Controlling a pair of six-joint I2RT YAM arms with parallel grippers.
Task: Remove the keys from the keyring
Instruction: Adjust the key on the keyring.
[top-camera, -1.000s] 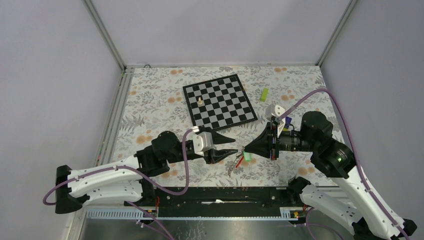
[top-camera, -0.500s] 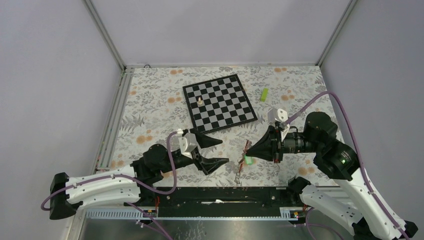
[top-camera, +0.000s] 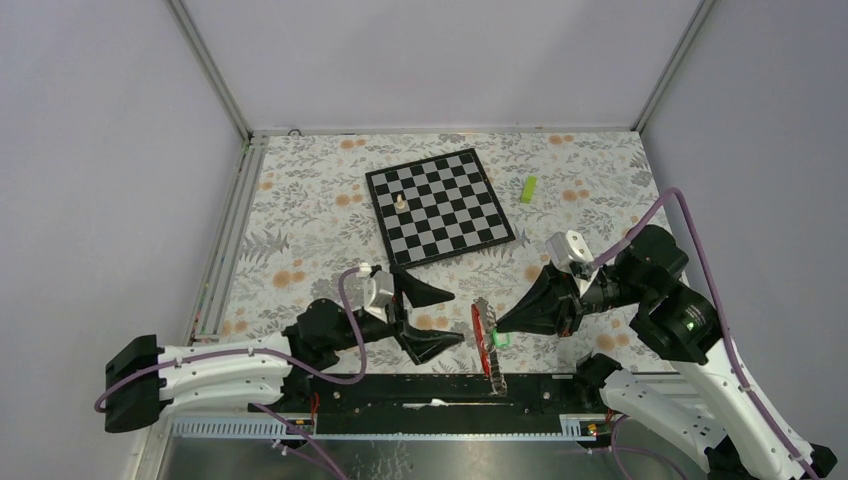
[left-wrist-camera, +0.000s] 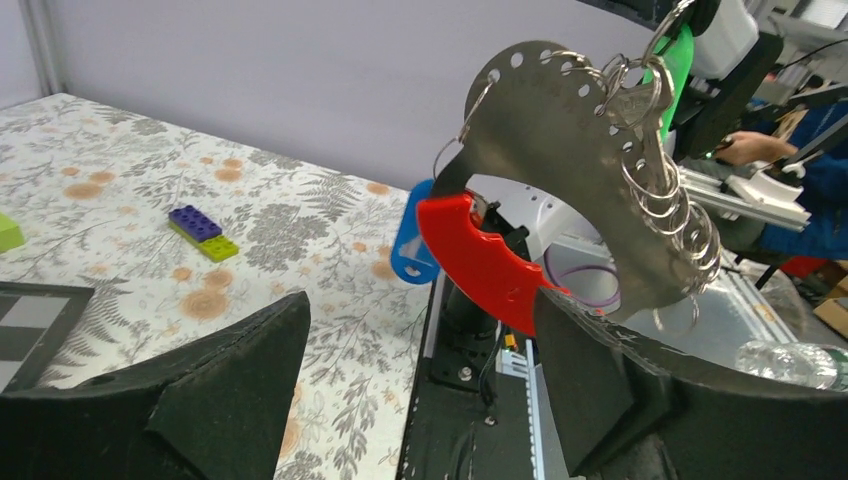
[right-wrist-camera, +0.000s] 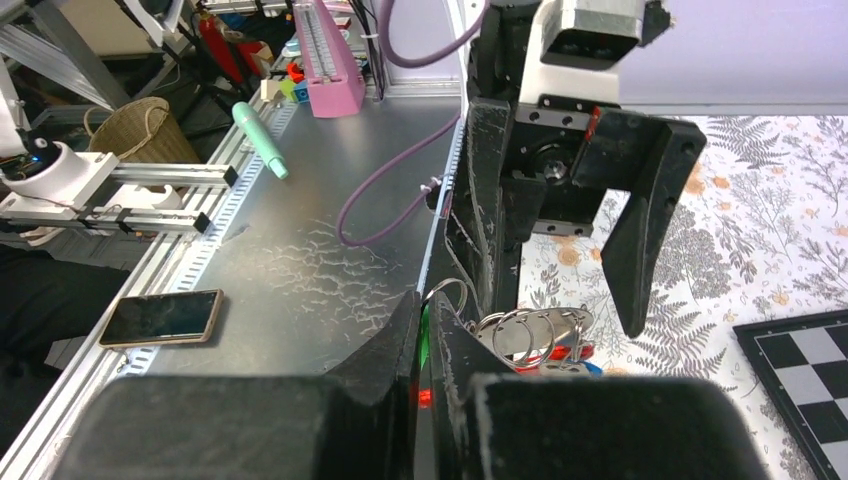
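The keyring (left-wrist-camera: 560, 150) is a silvery perforated plate with several split rings along its edge and a red crescent (left-wrist-camera: 475, 260). It hangs in the air from my right gripper (top-camera: 498, 330), whose jaws are shut on a green-headed key (right-wrist-camera: 424, 335) at the top of the bunch. A blue-headed key (left-wrist-camera: 410, 245) dangles beside the red piece. My left gripper (top-camera: 456, 318) stands wide open just left of the keyring (top-camera: 487, 350) and holds nothing. In the left wrist view the red crescent hangs near its right finger (left-wrist-camera: 600, 380). Other keys do not show clearly.
The chessboard (top-camera: 440, 205) with one pale piece (top-camera: 400, 202) lies at the back. A lime block (top-camera: 528, 188) rests to its right. A purple-and-yellow block (left-wrist-camera: 203, 232) sits on the floral cloth. The black base rail (top-camera: 420, 385) runs right below the hanging keyring.
My left gripper let go, opened wide and sank lower. My right gripper swung toward the near edge, and the keyring now hangs from it alone.
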